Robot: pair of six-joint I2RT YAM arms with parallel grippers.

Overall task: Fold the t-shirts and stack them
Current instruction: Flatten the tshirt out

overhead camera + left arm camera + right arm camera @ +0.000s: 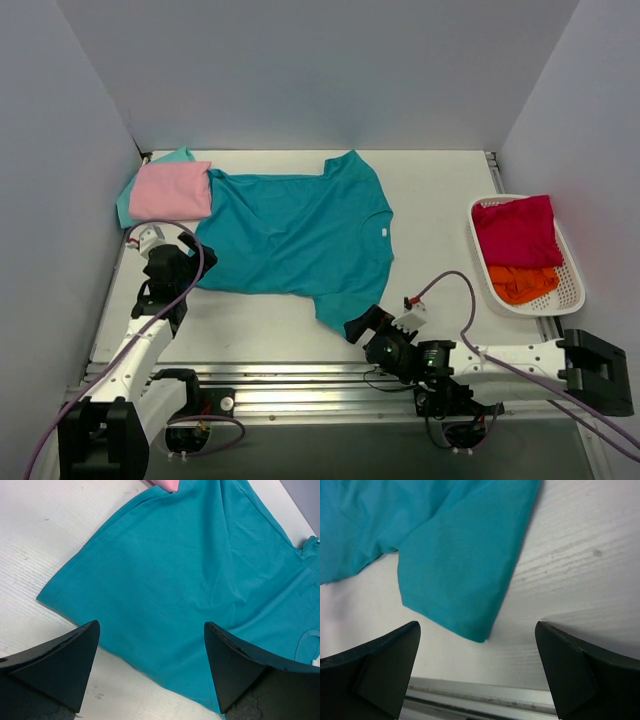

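We've got the big teal t-shirt (290,235) lying flat on the table (430,190), left gripper (151,625) spread wide at its 8 o'clock hem corner, right gripper (477,625) gaping too by the 5 o'clock sleeve.

A white table (430,180) is seen, with a large teal t-shirt (290,235) spread flat across its middle, one sleeve reaching toward the near edge. At the far left corner a light mint t-shirt (178,155) is laid, mostly covered by a folded pink t-shirt (170,190). A white plastic basket (568,285) is set at the right edge.
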